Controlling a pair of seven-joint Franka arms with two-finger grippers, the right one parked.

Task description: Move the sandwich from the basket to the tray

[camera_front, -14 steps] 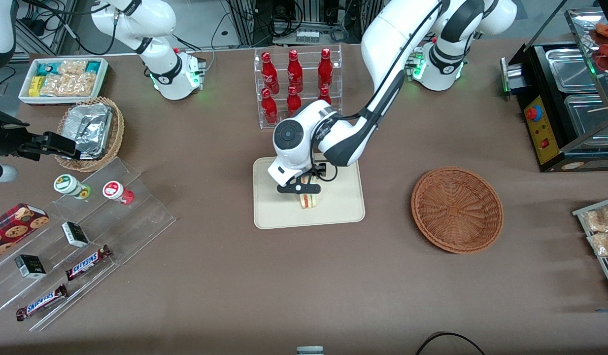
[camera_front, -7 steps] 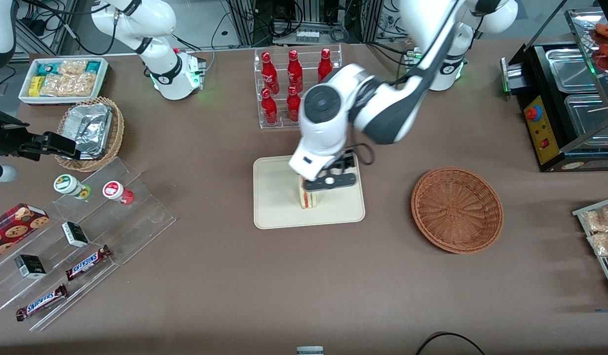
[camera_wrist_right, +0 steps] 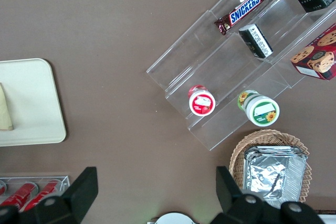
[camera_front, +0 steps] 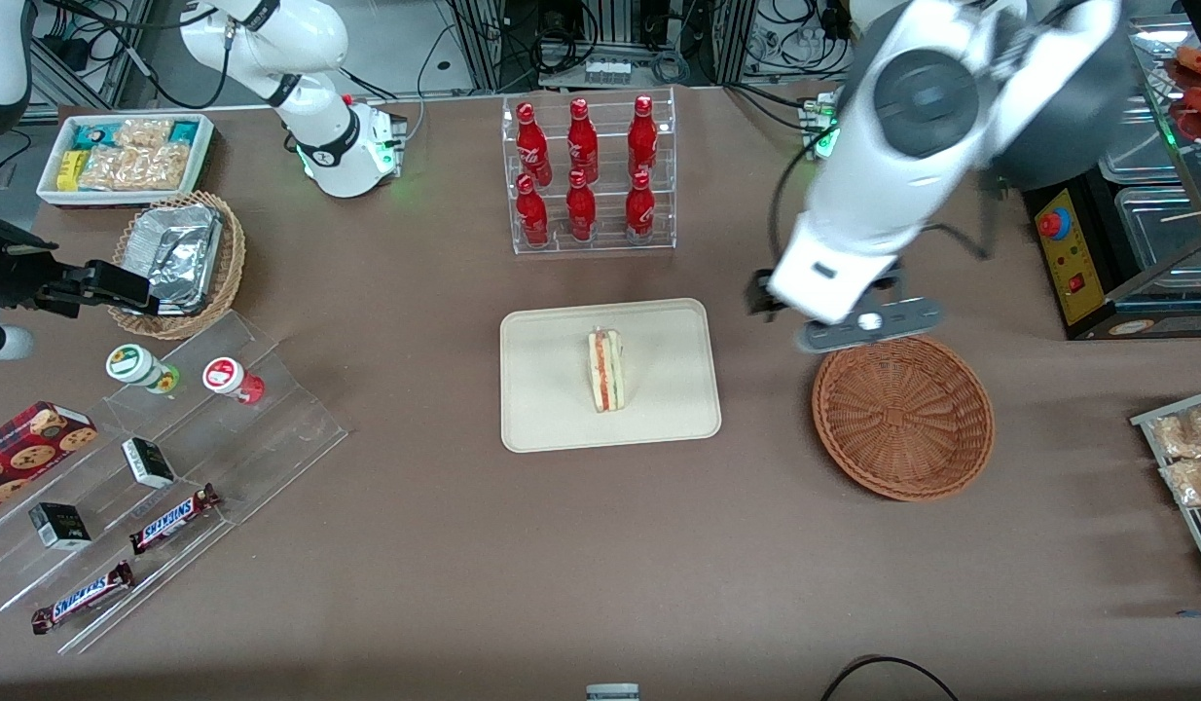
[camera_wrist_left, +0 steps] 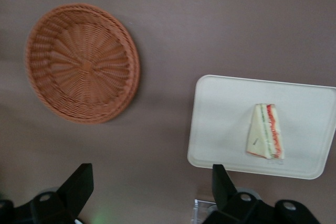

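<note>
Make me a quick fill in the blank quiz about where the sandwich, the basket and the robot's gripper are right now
1. The sandwich lies on the ____.
2. The reddish-brown basket holds ____.
3. The gripper is raised above the table with its fingers ____, gripping nothing.
4. The rack farther from the front camera than the tray holds ____ red bottles.

Missing words: tray; nothing; open; six
</note>
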